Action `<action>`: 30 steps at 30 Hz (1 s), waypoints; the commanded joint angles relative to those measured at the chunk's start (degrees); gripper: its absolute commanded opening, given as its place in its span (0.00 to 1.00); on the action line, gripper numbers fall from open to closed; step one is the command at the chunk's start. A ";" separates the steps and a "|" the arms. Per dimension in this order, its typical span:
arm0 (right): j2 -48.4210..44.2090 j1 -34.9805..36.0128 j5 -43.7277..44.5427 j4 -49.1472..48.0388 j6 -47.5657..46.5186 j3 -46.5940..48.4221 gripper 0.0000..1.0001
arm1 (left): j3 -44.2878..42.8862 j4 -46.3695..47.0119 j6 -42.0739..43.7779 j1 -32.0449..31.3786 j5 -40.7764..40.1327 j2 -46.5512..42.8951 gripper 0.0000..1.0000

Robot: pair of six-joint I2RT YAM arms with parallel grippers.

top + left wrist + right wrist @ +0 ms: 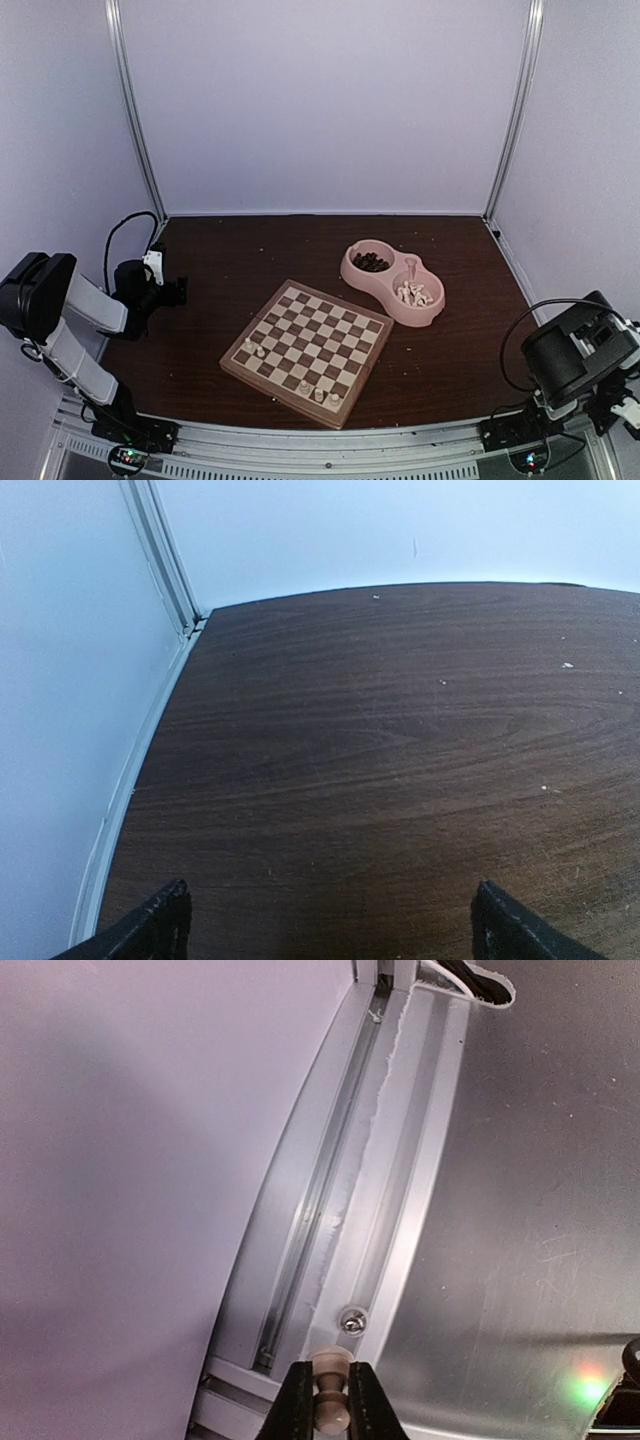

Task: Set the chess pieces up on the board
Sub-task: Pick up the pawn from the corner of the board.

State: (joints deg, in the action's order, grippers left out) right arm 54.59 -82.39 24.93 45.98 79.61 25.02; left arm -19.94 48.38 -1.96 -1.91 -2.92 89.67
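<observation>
1. While the right gripper (330,1372) pinches a pale pawn (331,1412) upright between narrow jaws, it hangs well off the board's (232,367) right side, past the table (220,250) edge and over the metal frame (400,1210).
2. Five pale pieces (304,388) stand on the board, two by its left corner and three along its near edge. More lie in the pink bowl (346,264) just behind the board.
3. The step in hand, as I judge it, is to carry the pawn to the board and stand it on a free square beside the others.
4. To do it well:
   - Keep the pawn upright and come in high over the standing pieces.
   - Descend straight onto the square's middle.
   - Release only once the base sits flat, then lift straight up.
5. The left gripper (330,930) gapes wide, holding nothing, over bare table well left of the board. It is best left clear of the route.
</observation>
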 commanded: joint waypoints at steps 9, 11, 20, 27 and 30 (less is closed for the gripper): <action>1.03 7.75 -3.11 6.46 3.91 6.39 0.00 | -0.57 1.82 0.37 0.51 0.17 0.19 0.98; 1.17 10.80 -3.11 7.98 6.41 7.15 0.00 | -0.62 1.85 0.33 0.51 0.19 0.16 0.98; 3.03 28.60 1.59 14.81 19.13 11.10 0.00 | -0.60 1.84 0.37 0.51 0.11 0.16 0.98; 5.37 44.01 6.81 18.92 28.45 14.44 0.00 | -0.57 1.85 0.37 0.51 0.16 0.20 0.98; 7.94 48.23 7.13 21.17 31.26 16.40 0.00 | -0.58 1.88 0.37 0.51 0.18 0.16 0.98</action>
State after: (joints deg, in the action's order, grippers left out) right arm 60.16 -38.44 26.92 61.06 102.45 38.61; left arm -19.94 48.38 -1.96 -1.91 -2.83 89.67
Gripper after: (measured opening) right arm 0.100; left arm 0.976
